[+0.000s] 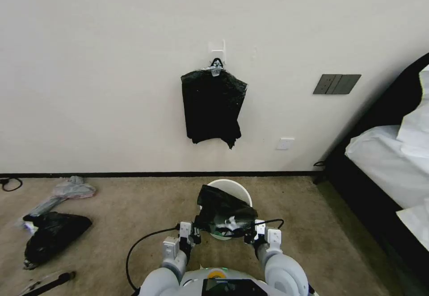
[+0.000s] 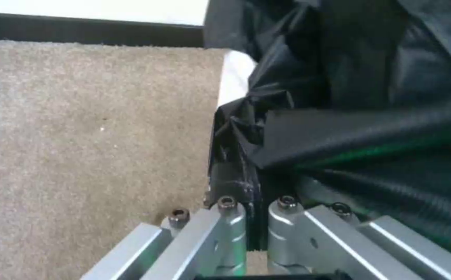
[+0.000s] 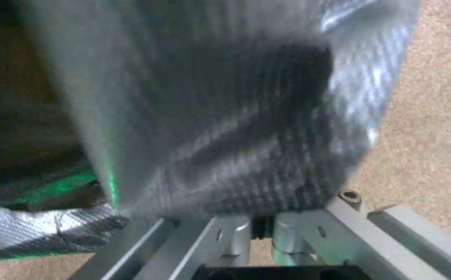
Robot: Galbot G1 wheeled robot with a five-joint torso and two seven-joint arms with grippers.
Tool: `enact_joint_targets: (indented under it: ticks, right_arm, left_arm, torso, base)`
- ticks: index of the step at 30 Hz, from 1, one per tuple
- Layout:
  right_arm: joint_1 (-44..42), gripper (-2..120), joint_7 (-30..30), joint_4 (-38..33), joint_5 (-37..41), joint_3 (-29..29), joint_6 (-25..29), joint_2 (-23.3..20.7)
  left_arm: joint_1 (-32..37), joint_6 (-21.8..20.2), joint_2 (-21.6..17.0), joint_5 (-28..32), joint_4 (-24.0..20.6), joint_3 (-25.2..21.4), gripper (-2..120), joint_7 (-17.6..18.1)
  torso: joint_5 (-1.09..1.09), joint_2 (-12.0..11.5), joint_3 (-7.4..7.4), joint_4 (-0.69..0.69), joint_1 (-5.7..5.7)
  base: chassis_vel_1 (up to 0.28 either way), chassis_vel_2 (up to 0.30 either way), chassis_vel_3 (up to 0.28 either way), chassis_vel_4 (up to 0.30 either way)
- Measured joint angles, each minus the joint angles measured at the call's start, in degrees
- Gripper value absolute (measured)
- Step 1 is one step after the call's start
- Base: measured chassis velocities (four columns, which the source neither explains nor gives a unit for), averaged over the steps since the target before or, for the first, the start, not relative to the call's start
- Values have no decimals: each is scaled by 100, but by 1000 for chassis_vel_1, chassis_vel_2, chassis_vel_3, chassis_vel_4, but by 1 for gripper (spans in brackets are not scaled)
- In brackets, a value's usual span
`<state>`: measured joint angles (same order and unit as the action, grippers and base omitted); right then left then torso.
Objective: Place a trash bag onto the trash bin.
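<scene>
Holding the trash bag [image 1: 225,211] between us: item one, a thin glossy black sheet, stretched and crumpled across the near part of the trash bin [image 1: 236,189], whose cream-white far rim stands clear beyond the plastic.

Item two, our left gripper [image 1: 195,232]: forearm low and reaching forward from the torso, the fingers [image 2: 231,217] drawn narrow, nearly together, with a fold of the bag's edge pinched in the slit between them. Just beyond those fingertips the plastic bunches upward; a strip of the bin's white wall shows beside it.

Item three, our right gripper [image 1: 251,233]: arm bent in a matching pose on the other side, level with the left. Its fingers [image 3: 238,237] are likewise close-set, and the bag's silvery, ribbed sheet comes down right at their tips; we take it as clamped there, though the exact bite is hidden by the plastic.

Item four, carpet [image 1: 134,206]: beige, lying under both sets of fingers and around the bin.

Item five, a bundle of black bags [image 1: 212,107] on a wall hook, well beyond the fingertips.
</scene>
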<state>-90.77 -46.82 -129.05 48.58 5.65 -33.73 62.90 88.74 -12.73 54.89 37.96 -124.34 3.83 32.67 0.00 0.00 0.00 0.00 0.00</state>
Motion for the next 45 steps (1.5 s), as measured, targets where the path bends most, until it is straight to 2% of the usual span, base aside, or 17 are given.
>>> enact_joint_targets:
  ticks: [11, 19, 21, 22, 24, 25, 26, 28, 29, 33, 34, 36, 38, 41, 42, 45]
  right_arm:
    - [198, 0, 182, 263, -150, -102, 188, 90]
    - [84, 2, 514, 310, -306, -111, 344, 57]
    - [10, 12, 544, 245, -310, -145, 344, 27]
    - [10, 12, 544, 245, -310, -145, 344, 27]
    - [-99, 23, 566, 137, -322, -163, 342, -27]
    - [-99, 23, 566, 137, -322, -163, 342, -27]
    - [-148, 28, 571, 86, -337, -164, 341, -53]
    - [-228, 36, 584, -19, -406, -157, 340, -110]
    - [-228, 36, 584, -19, -406, -157, 340, -110]
    - [-438, 55, 617, -304, -475, -55, 341, -261]
    - [-438, 55, 617, -304, -475, -55, 341, -261]
    - [-548, 65, 658, -461, -498, 52, 341, -343]
    - [-584, 68, 676, -519, -509, 98, 341, -385]
    - [-703, 84, 716, -669, -534, 170, 337, -503]
    - [-703, 84, 716, -669, -534, 170, 337, -503]
    - [-841, 96, 807, -784, -613, 181, 328, -609]
  left_arm:
    - [-298, 151, 181, 76, 441, -77, 0, -114]
    - [-231, 187, 204, 122, 382, -167, 2, -193]
    - [-134, 117, 172, 171, 264, -230, 10, -225]
    - [-134, 117, 172, 171, 264, -230, 10, -225]
    - [19, 35, 120, 180, 110, -306, 21, -263]
    - [19, 35, 120, 180, 110, -306, 21, -263]
    - [95, 19, 87, 178, 44, -335, 27, -275]
    - [215, 12, 35, 151, -75, -378, 36, -288]
    - [215, 12, 35, 151, -75, -378, 36, -288]
    - [420, 13, -13, 65, -298, -561, 54, -296]
    - [420, 13, -13, 65, -298, -561, 54, -296]
    - [498, 17, -55, 58, -415, -667, 65, -301]
    - [539, 18, -87, 58, -471, -712, 68, -305]
    - [689, 12, -202, 11, -609, -857, 82, -334]
    - [689, 12, -202, 11, -609, -857, 82, -334]
    - [872, 14, -307, -60, -756, -977, 95, -388]
  torso:
    - [0, 0, 0, 0, 0]
    - [0, 0, 0, 0, 0]
    - [0, 0, 0, 0, 0]
    - [0, 0, 0, 0, 0]
    - [0, 0, 0, 0, 0]
    - [0, 0, 0, 0, 0]
    - [0, 0, 0, 0, 0]
    - [0, 0, 0, 0, 0]
    - [0, 0, 0, 0, 0]
    - [0, 0, 0, 1, 0]
    - [0, 0, 0, 1, 0]
    - [0, 0, 0, 0, 0]
    - [0, 0, 0, 0, 0]
    - [0, 0, 0, 0, 0]
    - [0, 0, 0, 0, 0]
    - [0, 0, 0, 0, 0]
  base:
    - [0, 0, 0, 0]
    - [0, 0, 0, 0]
    - [0, 0, 0, 0]
    - [0, 0, 0, 0]
    - [0, 0, 0, 0]
    - [0, 0, 0, 0]
    - [0, 0, 0, 0]
    - [0, 0, 0, 0]
    - [0, 0, 0, 0]
    - [0, 0, 0, 0]
    - [0, 0, 0, 0]
    - [0, 0, 0, 0]
    - [0, 0, 0, 0]
    - [0, 0, 0, 0]
    - [0, 0, 0, 0]
    - [0, 0, 0, 0]
